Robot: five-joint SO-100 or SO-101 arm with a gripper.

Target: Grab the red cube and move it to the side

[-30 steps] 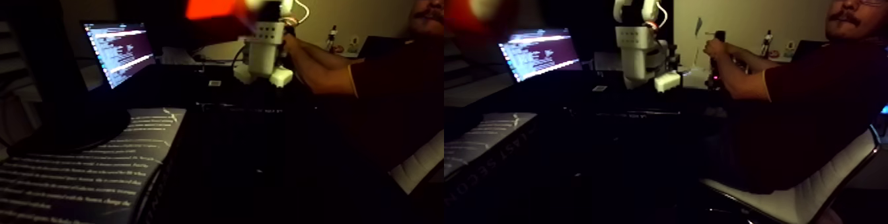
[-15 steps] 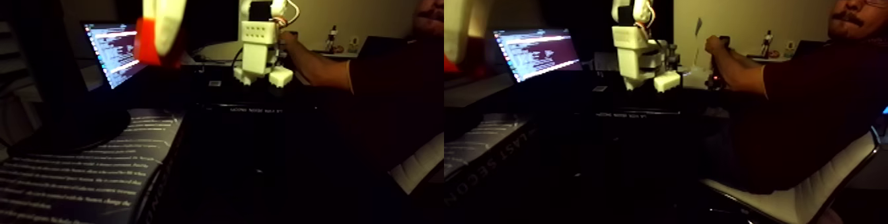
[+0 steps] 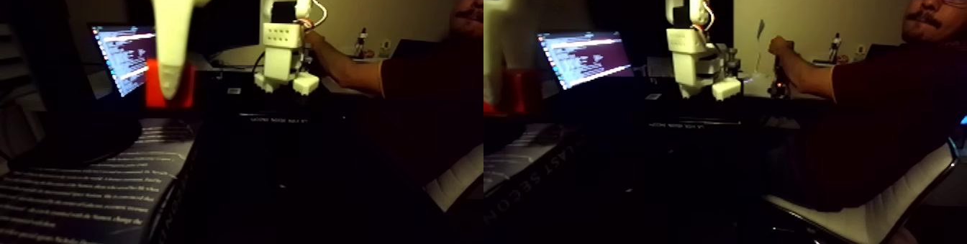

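We're looking at a side-by-side pair of nearly the same shot, and it's dark, so a lot is murky. Starting at the gripper (image 3: 170, 88): in the left half it hangs close to the lens, a white finger (image 3: 173, 52) pointing straight down with the red cube (image 3: 185, 88) right behind its tip. The cube pokes out on both sides of that finger, so it looks pinched in the jaws, but the second finger is hidden behind the first and we honestly can't tell for sure whether the grip is closed on it. In the right half the same gripper is a pale blur at the left border, with the cube a dim red block just below it, partly cut off by the seam.

Taking the cube as our landmark: just behind it and to its left glows a laptop screen (image 3: 122, 56) full of text lines. Below the cube lies a closed book (image 3: 108, 182) with printed lines, its near end cut off by the frame edge. Whether the cube touches anything under it is lost in shadow. To the cube's right stands the arm's white base (image 3: 284, 56), upper links cut by the top edge. Further right sits a person (image 3: 885, 110), one hand (image 3: 778, 47) holding something small we can't make out.
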